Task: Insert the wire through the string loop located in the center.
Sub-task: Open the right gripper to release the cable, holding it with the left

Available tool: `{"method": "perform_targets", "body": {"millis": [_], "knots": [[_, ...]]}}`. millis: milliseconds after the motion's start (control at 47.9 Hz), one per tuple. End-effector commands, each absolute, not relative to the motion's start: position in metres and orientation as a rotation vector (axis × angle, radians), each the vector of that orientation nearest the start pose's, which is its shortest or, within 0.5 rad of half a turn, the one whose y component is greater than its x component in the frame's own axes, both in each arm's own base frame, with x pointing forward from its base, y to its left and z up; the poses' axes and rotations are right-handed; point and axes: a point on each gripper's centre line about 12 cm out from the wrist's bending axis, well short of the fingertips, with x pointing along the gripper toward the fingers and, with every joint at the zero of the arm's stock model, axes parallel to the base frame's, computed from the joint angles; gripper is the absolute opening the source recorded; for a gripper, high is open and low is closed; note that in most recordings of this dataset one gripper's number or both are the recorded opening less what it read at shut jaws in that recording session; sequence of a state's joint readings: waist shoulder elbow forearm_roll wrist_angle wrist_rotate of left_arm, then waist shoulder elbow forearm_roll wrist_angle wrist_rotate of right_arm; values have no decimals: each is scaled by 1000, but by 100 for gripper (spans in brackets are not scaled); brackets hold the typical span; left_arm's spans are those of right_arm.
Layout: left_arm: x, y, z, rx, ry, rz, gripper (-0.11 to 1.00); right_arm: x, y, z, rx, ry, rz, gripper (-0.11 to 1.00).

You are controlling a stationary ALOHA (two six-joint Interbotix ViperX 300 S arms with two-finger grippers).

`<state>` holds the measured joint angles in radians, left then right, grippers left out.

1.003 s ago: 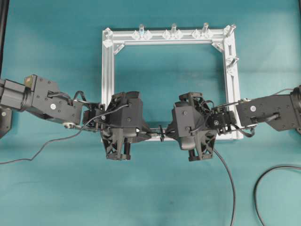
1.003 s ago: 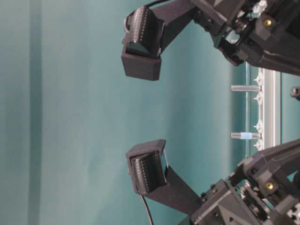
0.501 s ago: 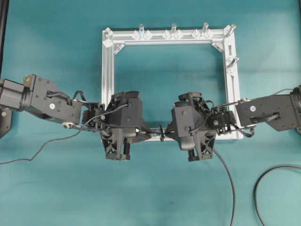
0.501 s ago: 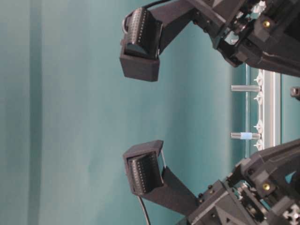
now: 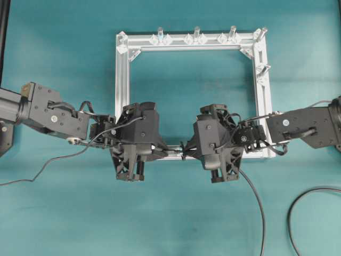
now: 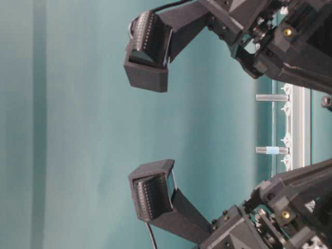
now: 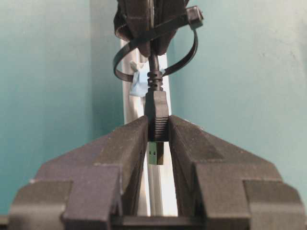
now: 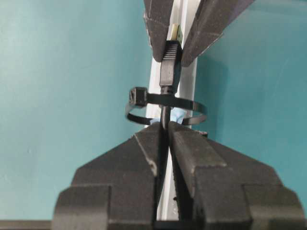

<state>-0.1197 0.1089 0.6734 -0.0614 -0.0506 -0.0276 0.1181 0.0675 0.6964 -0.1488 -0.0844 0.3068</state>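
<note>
1. Overhead exterior view: silver frame (image 5: 122, 80) flat on teal table (image 5: 64, 213); both arms meeting at the middle of the frame's near bar, left gripper (image 5: 166, 151) and right gripper (image 5: 191, 152) facing each other across the string loop (image 5: 183, 151).

2. Right wrist view: wire (image 8: 169, 72) passed through the string loop (image 8: 165, 108), which reads as a thin black strap ring standing up off the frame bar (image 8: 178, 28). Right gripper (image 8: 163, 132) pinched narrow on the thin cable just short of the loop; plug body beyond the loop, clamped between the opposite fingers (image 8: 156, 28).

3. Left wrist view: left gripper (image 7: 157, 134) closed on the black plug housing (image 7: 157, 117), metal tip (image 7: 156, 154) poking back between the pads; loop (image 7: 156, 45) farther along, around the cable.

4. Handling, as a judgement: cable light and limp, prone to buckling if pushed from far back; plug housing rigid and ribbed, so best hold on the housing for pulling, cable gripped close to the loop for feeding. Loop thin and springy, easily bent aside.

5. Against one second ago: left arm shifted slightly away from the loop, toward the frame's left side; wrist cameras in the table-level view also displaced; likely drawing the plug onward.
</note>
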Motion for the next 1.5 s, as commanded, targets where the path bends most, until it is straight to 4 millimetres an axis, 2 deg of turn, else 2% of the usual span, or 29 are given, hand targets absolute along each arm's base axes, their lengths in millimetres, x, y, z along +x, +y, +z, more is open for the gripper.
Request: {"method": "perform_targets", "body": {"millis": [0, 84, 272, 313, 585, 835, 1190, 1483], "knots": [[393, -46, 143, -40, 692, -80, 18, 392, 48, 161, 119, 621, 79, 10], [393, -46, 143, -40, 692, -80, 18, 391, 47, 160, 121, 629, 76, 14], [393, -46, 144, -41, 690, -79, 15, 391, 47, 160, 117, 651, 71, 68], [393, -46, 144, -41, 690, -79, 15, 390, 47, 159, 116, 655, 70, 72], [392, -46, 143, -41, 692, -79, 15, 389, 46, 161, 116, 655, 69, 71], [386, -45, 144, -40, 713, -80, 15, 377, 44, 172, 109, 687, 54, 71], [353, -41, 152, -46, 745, -78, 15, 348, 41, 176, 113, 722, 44, 71], [327, -39, 155, -49, 782, -76, 15, 339, 39, 178, 113, 718, 43, 71]]}}
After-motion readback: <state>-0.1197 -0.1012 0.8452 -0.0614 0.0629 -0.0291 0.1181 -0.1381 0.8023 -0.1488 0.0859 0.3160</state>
